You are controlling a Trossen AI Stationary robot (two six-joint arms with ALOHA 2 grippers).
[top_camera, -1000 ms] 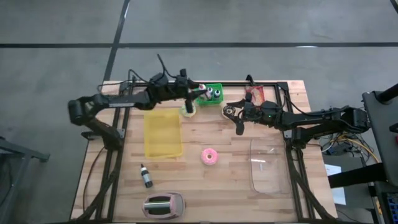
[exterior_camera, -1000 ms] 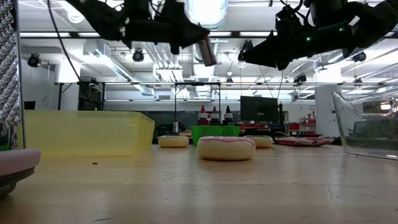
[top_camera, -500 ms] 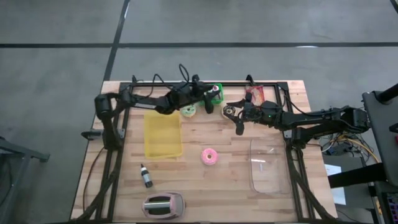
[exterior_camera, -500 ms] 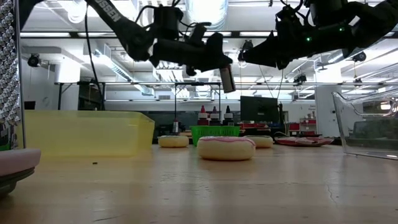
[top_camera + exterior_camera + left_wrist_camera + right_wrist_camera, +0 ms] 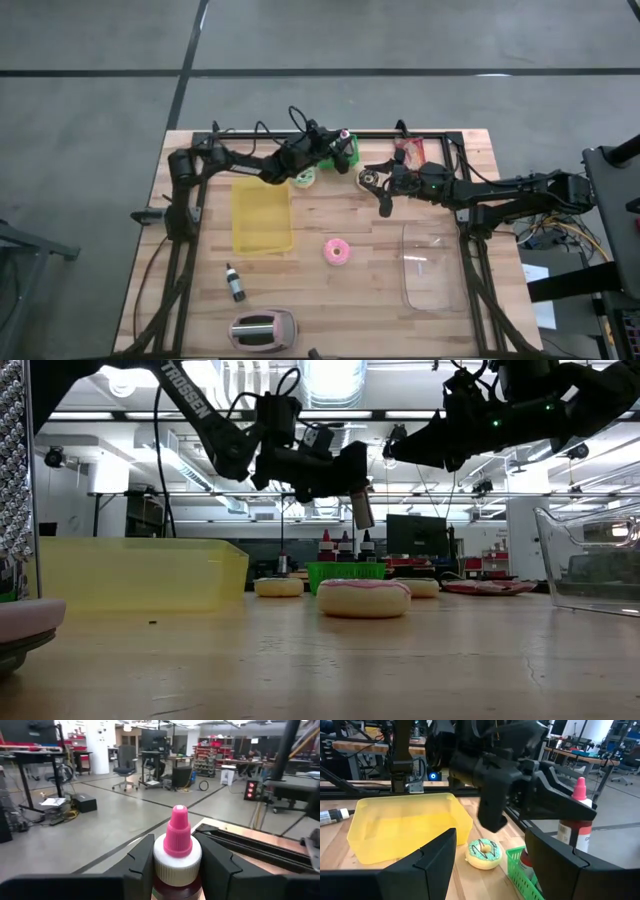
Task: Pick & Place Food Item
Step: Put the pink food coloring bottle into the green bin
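Aloft, left pincer grips bottle

L hand holds bottle over green basket; R hand nearby.

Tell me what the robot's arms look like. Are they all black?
Mostly. Both arms are dark, thin and jointed, with black cables looping off them. The left arm has white letters printed along it. The right arm shows a tiny green light. The left gripper has two chunky dark fingers, and so does the right gripper.
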